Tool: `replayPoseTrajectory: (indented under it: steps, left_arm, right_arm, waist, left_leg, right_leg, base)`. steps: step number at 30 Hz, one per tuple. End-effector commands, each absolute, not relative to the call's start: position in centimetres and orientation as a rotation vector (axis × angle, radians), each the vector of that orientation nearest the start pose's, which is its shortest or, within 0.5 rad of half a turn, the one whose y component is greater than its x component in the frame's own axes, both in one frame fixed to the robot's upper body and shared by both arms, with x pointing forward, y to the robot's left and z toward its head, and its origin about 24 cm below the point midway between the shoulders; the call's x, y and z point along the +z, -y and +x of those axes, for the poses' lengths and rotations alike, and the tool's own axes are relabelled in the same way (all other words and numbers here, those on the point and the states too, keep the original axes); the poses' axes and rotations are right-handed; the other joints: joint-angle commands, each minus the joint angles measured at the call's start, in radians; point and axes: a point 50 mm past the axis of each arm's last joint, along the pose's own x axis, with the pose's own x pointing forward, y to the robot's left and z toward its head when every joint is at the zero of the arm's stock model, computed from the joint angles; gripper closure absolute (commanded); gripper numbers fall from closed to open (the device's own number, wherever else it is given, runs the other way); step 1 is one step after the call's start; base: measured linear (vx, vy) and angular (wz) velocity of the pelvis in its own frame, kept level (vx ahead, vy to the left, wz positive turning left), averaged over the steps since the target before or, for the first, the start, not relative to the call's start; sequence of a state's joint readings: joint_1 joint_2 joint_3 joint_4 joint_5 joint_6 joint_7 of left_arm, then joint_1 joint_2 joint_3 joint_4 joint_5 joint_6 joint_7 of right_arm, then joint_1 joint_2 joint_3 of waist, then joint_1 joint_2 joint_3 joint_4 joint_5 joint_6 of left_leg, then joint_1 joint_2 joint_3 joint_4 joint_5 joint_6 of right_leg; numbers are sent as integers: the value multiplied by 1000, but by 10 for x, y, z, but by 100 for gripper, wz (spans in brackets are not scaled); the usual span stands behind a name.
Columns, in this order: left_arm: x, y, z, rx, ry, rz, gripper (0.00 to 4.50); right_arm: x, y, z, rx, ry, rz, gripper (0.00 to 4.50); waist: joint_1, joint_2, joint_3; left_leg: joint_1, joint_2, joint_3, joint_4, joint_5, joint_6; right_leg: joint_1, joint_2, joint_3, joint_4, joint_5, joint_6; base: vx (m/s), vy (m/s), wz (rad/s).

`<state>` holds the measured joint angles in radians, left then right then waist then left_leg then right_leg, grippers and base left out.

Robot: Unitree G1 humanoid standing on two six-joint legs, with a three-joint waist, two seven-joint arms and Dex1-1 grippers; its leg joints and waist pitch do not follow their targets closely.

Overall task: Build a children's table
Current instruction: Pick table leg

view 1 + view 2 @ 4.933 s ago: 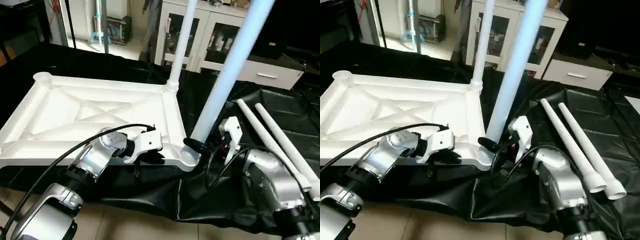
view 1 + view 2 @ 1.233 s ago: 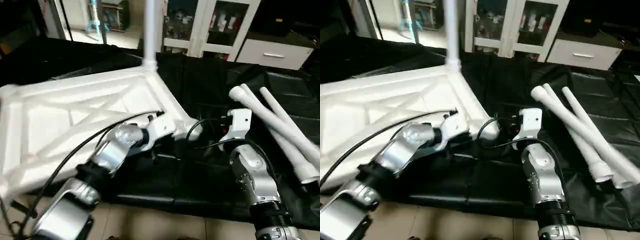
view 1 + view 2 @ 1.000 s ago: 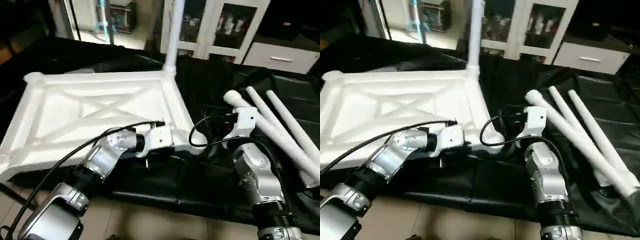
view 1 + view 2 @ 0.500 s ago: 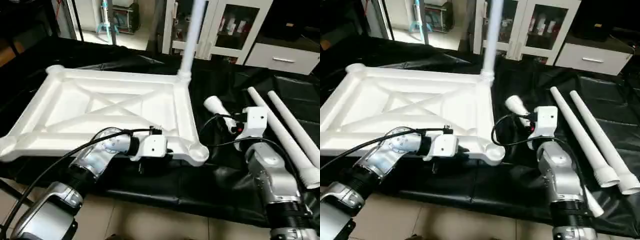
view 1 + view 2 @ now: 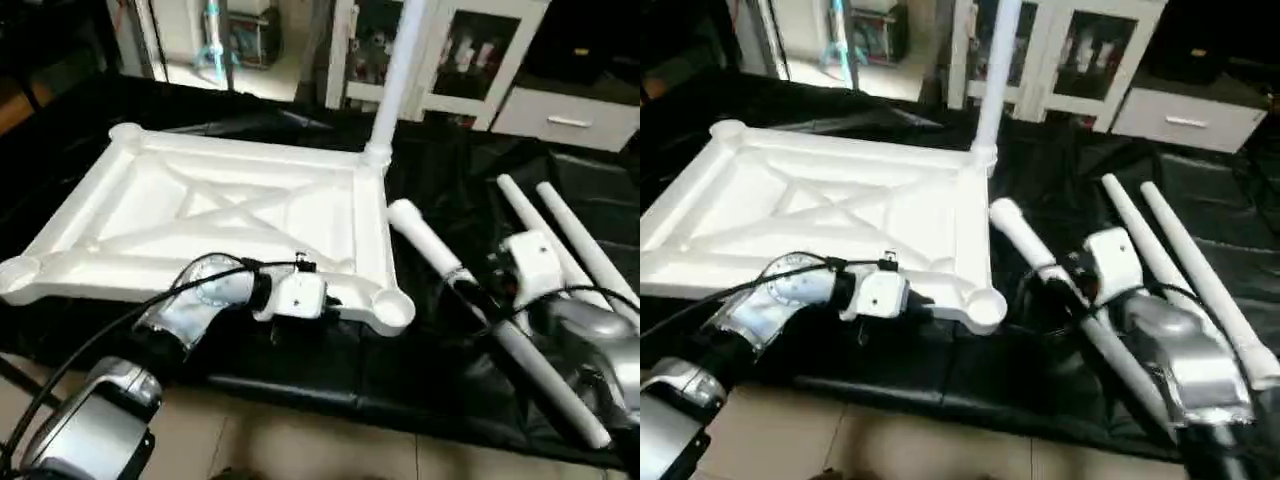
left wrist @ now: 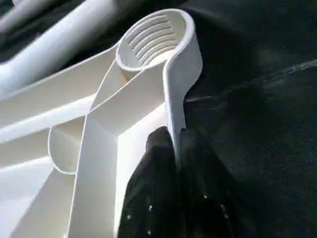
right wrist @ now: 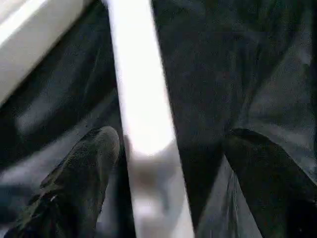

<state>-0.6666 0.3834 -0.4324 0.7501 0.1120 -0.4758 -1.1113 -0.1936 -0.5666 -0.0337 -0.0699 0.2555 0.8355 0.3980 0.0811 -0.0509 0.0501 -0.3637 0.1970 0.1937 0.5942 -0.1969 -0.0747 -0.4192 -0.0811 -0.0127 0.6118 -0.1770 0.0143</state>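
- Change, nearest you: the left gripper [image 6: 173, 136] keeps its jaws closed on the top [image 5: 230, 210], pinching the near rim just left of the near right socket [image 5: 393, 310]. That hold has not let go over the last seconds.
- That socket now stands empty. A few seconds ago a leg stood in it, steadied by the right gripper [image 7: 171, 136]; the leg has since come out.
- Just right of the top, that loose leg [image 5: 425, 245] lies flat on the black sheet [image 5: 300, 370]. The right gripper's jaws are spread wide on either side of it, not squeezing.
- What it means: the count of fitted legs has gone back to one, so you have to seat this corner again. I judge that the leg must be regripped, stood up and pressed into the ribbed socket while the left gripper steadies the top.
- Count, near to far:
- One top, lying underside up on the sheet, with its X-bracing showing.
- Four corner sockets: three empty, one filled.
- Four legs in all.
- One loose leg right of the top, between the open jaws.
- Two spare legs [image 5: 520, 205] further right of the top, side by side on the sheet.
- One upright leg [image 5: 400, 70], seated in the top's far right socket.
- One cabinet [image 5: 470, 50] beyond the top's far edge; it's no part of the job.
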Motion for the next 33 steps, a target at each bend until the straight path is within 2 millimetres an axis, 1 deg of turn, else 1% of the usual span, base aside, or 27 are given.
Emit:
replayPoseTrajectory:
  steps: [1, 2, 3, 5, 7, 8, 9, 11, 12, 13, 14, 15, 16, 18, 19, 20, 21, 22, 23, 24, 25, 26, 27, 28, 29, 31, 33]
  left_arm:
    - [74, -111, 318, -1491, -13, 744, 384]
    - [76, -113, 317, -1500, -19, 726, 372]
    - [78, -115, 317, -1505, -21, 717, 347]
    - [81, -117, 317, -1512, -22, 696, 346]
    - [90, -120, 317, -1519, -4, 664, 337]
    - [91, -120, 317, -1520, -2, 661, 337]
    - [94, -121, 317, -1522, 1, 653, 306]
    - [104, -122, 319, -1502, 39, 655, 302]
    - [110, -123, 320, -1487, 58, 652, 301]
    - [115, -123, 320, -1478, 69, 640, 289]
    - [122, -123, 321, -1453, 69, 605, 274]
    - [122, -123, 321, -1451, 69, 601, 264]
    - [127, -121, 321, -1425, 72, 564, 261]
    - [133, -118, 319, -1389, 70, 483, 261]
    - [133, -118, 319, -1389, 70, 483, 261]
    - [135, -117, 316, -1381, 64, 450, 261]
    - [135, -116, 315, -1374, 64, 436, 261]
    - [135, -115, 314, -1372, 65, 432, 261]
    - [136, -113, 311, -1360, 72, 401, 261]
    - [137, -111, 309, -1345, 79, 362, 261]
    - [137, -111, 309, -1345, 79, 362, 261]
    - [138, -111, 308, -1335, 76, 341, 261]
    - [140, -109, 305, -1311, 74, 275, 261]
    - [141, -109, 304, -1296, 73, 252, 261]
    - [141, -109, 303, -1280, 73, 236, 261]
    - [138, -109, 301, -1256, 56, 243, 261]
    - [135, -109, 299, -1241, 36, 256, 261]
  right_arm:
    - [70, 246, 265, 277, -646, -157, 80]
    - [68, 250, 262, 269, -678, -160, 80]
    - [67, 253, 259, 263, -703, -161, 80]
    - [65, 256, 258, 248, -727, -166, 80]
    - [58, 257, 254, 242, -791, -130, 80]
    - [57, 257, 253, 243, -798, -128, 80]
    - [56, 257, 252, 248, -816, -125, 80]
    - [48, 257, 246, 260, -875, -116, 80]
    - [44, 257, 244, 261, -900, -112, 108]
    - [42, 258, 242, 259, -919, -110, 115]
    - [39, 258, 240, 256, -934, -110, 115]
    - [39, 258, 240, 255, -935, -110, 121]
    - [36, 259, 239, 251, -946, -108, 136]
    - [33, 261, 236, 242, -959, -104, 158]
    - [33, 261, 236, 242, -959, -104, 162]
    - [31, 262, 235, 239, -965, -101, 168]
    - [31, 262, 234, 239, -969, -99, 178]
    - [30, 262, 234, 239, -970, -98, 189]
    - [30, 262, 233, 237, -974, -94, 198]
    - [30, 262, 233, 228, -971, -89, 203]
    - [30, 262, 233, 228, -971, -89, 211]
    - [30, 262, 233, 222, -967, -86, 219]
    - [31, 264, 234, 214, -957, -68, 236]
    - [32, 265, 234, 210, -953, -65, 236]
    - [33, 266, 235, 203, -946, -62, 245]
    - [33, 268, 235, 195, -939, -46, 270]
    - [33, 268, 235, 193, -936, -32, 276]
  waist:
    - [2, -15, -62]
    - [2, -12, -64]
    - [2, -13, -62]
    - [2, -11, -62]
    - [2, -11, -62]
    - [3, -12, -63]
    - [2, -12, -61]
    - [5, -13, -61]
    - [6, -11, -61]
    - [6, -11, -61]
    - [6, -7, -61]
    - [6, -7, -61]
    - [7, -3, -60]
    - [6, -5, -60]
    - [6, -6, -58]
    - [6, -4, -58]
    - [6, -6, -57]
    - [6, -5, -57]
    - [6, -4, -58]
    - [6, 1, -57]
    - [6, -2, -56]
    - [6, -3, -57]
    - [5, 0, -57]
    - [4, 2, -57]
    - [4, -2, -57]
    - [4, -2, -55]
    - [3, -3, -55]
  left_leg:
    - [12, 25, -6, -67, -140, 20]
    - [14, 27, -4, -66, -134, 16]
    - [14, 27, -2, -65, -130, 14]
    - [14, 26, -2, -65, -130, 13]
    - [14, 25, -1, -63, -126, 13]
    - [15, 25, -1, -63, -128, 10]
    - [15, 26, -1, -64, -137, 9]
    - [15, 27, -2, -64, -139, 4]
    - [16, 28, -2, -64, -136, 2]
    - [16, 27, -1, -63, -137, -1]
    - [15, 28, -2, -63, -140, -8]
    - [16, 28, -2, -63, -142, -12]
    - [17, 27, -2, -63, -146, -16]
    - [16, 28, -1, -63, -154, -22]
    - [15, 28, -2, -64, -160, -24]
    - [16, 27, -2, -63, -166, -26]
    - [15, 27, -3, -64, -171, -27]
    - [16, 27, -2, -65, -177, -27]
    - [17, 27, -3, -64, -180, -30]
    - [16, 28, -4, -65, -182, -33]
    - [17, 26, -3, -65, -187, -33]
    - [17, 26, -3, -66, -190, -34]
    - [17, 26, -4, -66, -196, -36]
    - [16, 27, -5, -66, -199, -40]
    - [16, 25, -5, -66, -199, -39]
    - [16, 23, -5, -67, -205, -35]
    - [15, 24, -6, -68, -209, -35]
  right_leg:
    - [52, -46, 26, -59, -146, -182]
    - [50, -46, 25, -56, -130, -196]
    - [48, -43, 24, -56, -105, -210]
    - [48, -43, 24, -54, -100, -212]
    - [50, -42, 25, -53, -88, -217]
    - [51, -43, 25, -52, -91, -218]
    - [50, -43, 25, -54, -107, -215]
    - [52, -45, 25, -54, -120, -211]
    - [51, -45, 24, -54, -114, -213]
    - [51, -44, 24, -54, -112, -213]
    - [51, -44, 24, -52, -111, -213]
    - [51, -45, 24, -51, -112, -214]
    - [50, -44, 23, -52, -117, -215]
    - [50, -43, 23, -51, -120, -218]
    - [50, -43, 23, -53, -131, -218]
    - [50, -42, 23, -54, -140, -216]
    - [50, -41, 23, -57, -158, -208]
    - [49, -41, 24, -59, -170, -202]
    - [50, -41, 24, -59, -174, -199]
    - [50, -42, 24, -59, -174, -199]
    - [49, -39, 23, -61, -176, -198]
    - [48, -38, 23, -61, -181, -196]
    - [49, -39, 23, -61, -188, -192]
    - [50, -40, 24, -60, -186, -195]
    - [50, -38, 23, -63, -190, -194]
    - [49, -36, 23, -67, -213, -180]
    - [50, -36, 23, -69, -228, -169]
  base:
    - [0, 0, 0]
    - [0, 0, 0]
    - [0, 0, 0]
    - [0, 0, 0]
    - [0, 0, 0]
    - [0, 0, 0]
    - [0, 0, 0]
    - [0, 0, 0]
    - [0, 0, 0]
    - [0, 0, 0]
    - [0, 0, 0]
    - [0, 0, 0]
    - [0, 0, 0]
    - [0, 0, 0]
    - [0, 0, 0]
    - [0, 0, 0]
    - [0, 0, 0]
    - [0, 0, 0]
    - [0, 0, 0]
    - [0, 0, 0]
    - [0, 0, 0]
    - [0, 0, 0]
    - [0, 0, 0]
    - [0, 0, 0]
    - [0, 0, 0]
    - [0, 0, 0]
    - [0, 0, 0]
